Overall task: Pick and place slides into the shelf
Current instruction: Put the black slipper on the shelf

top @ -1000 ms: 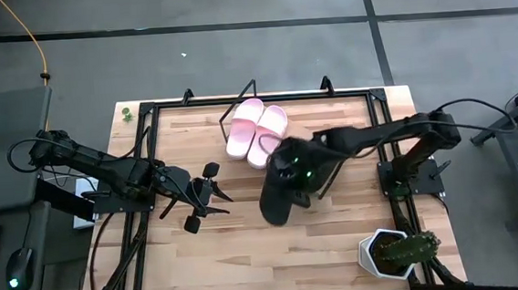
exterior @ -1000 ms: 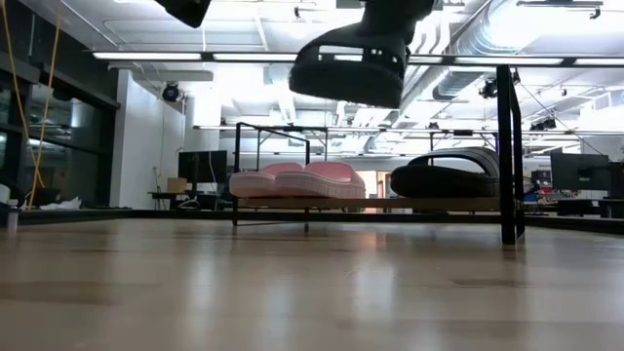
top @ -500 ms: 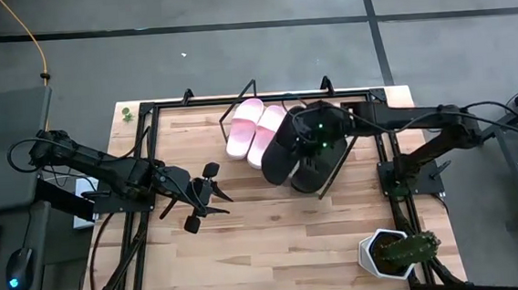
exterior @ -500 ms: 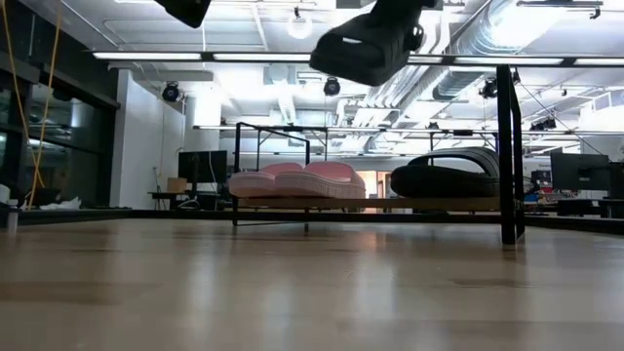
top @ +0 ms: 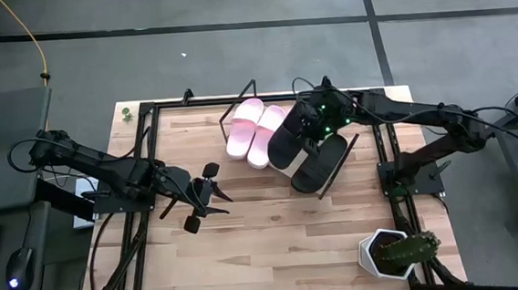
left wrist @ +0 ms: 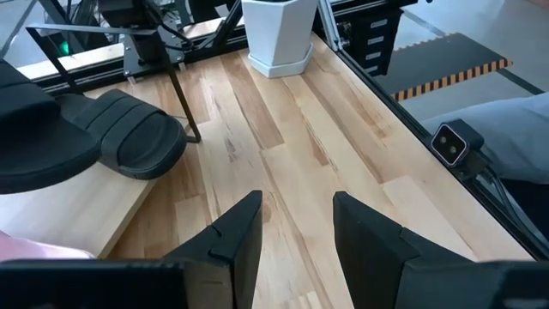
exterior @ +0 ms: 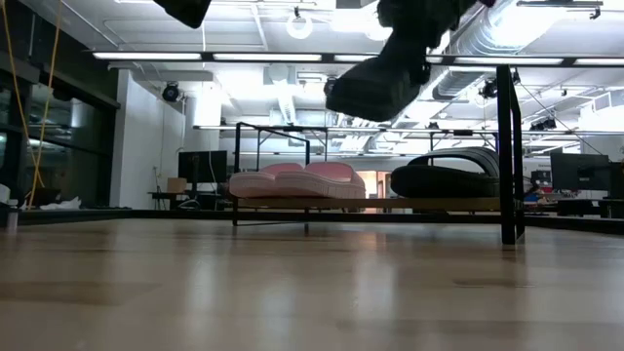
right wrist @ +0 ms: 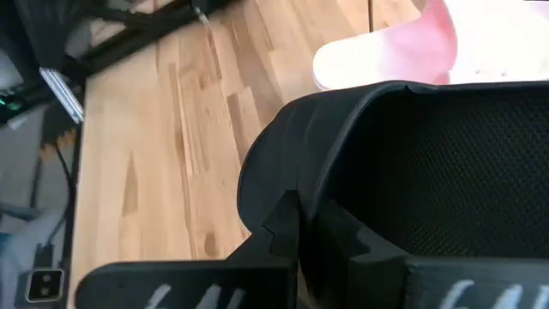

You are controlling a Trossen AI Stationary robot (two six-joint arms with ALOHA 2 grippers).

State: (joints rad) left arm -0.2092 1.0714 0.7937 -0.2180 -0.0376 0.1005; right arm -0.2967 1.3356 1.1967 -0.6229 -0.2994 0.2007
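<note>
Here the right gripper [top: 315, 128] hangs over the tilted light-wood shelf on its thin black wire frame [top: 291, 181], fingers clamped together on the edge of a black open-toe slide sandal with a broad strap [top: 288, 139]. From where I stand, the sandal is clear of the board: the low view shows it up in the air [exterior: 378, 86], tilted, well above the row of shoes below. It hangs from the gripper rather than sitting in it, and in the right wrist view its strap and footbed run away from the pinch point [right wrist: 412, 172], which I judge keeps the sole free to land first.

The two pale pink slide sandals [top: 256, 130] lie side by side on the shelf's left half, and a second black slide sandal [top: 322, 162] rests on its right end. Between them a gap is left (just about under the carried shoe), which looks like the reason the arm holds it there.

The left gripper [top: 210, 196] waits over the bare wooden tabletop [top: 275, 244], well apart from the shelf, its dark fingers [left wrist: 236, 236] standing apart and holding nothing. A white hexagonal pot with a green cactus [top: 394, 252] sits at the table's near right corner.
</note>
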